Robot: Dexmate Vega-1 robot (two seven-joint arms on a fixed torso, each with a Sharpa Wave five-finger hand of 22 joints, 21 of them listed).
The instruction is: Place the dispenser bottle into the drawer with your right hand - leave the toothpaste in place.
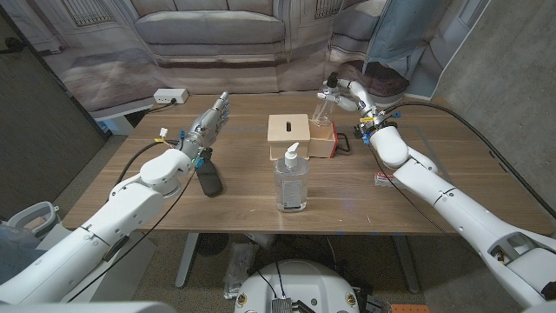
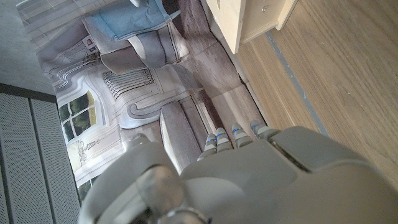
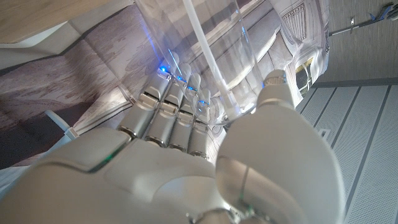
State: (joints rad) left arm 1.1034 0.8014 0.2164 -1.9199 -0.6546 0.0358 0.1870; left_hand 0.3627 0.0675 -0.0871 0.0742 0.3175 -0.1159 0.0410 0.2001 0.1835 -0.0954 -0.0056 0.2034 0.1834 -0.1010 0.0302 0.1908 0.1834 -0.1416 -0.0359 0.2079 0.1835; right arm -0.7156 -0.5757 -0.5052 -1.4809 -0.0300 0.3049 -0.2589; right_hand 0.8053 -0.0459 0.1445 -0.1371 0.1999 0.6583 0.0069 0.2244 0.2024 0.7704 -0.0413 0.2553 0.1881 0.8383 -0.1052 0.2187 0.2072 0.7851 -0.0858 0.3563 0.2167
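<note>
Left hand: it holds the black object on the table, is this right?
Not quite. In the head view the left hand holds nothing, its fingers stretched out. The black object is on the table, beside the left arm.

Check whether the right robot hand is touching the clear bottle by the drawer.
Touching. The right wrist view shows the right robot hand wrapped round the clear bottle, with its fingers behind the see-through wall and its thumb in front.
</note>
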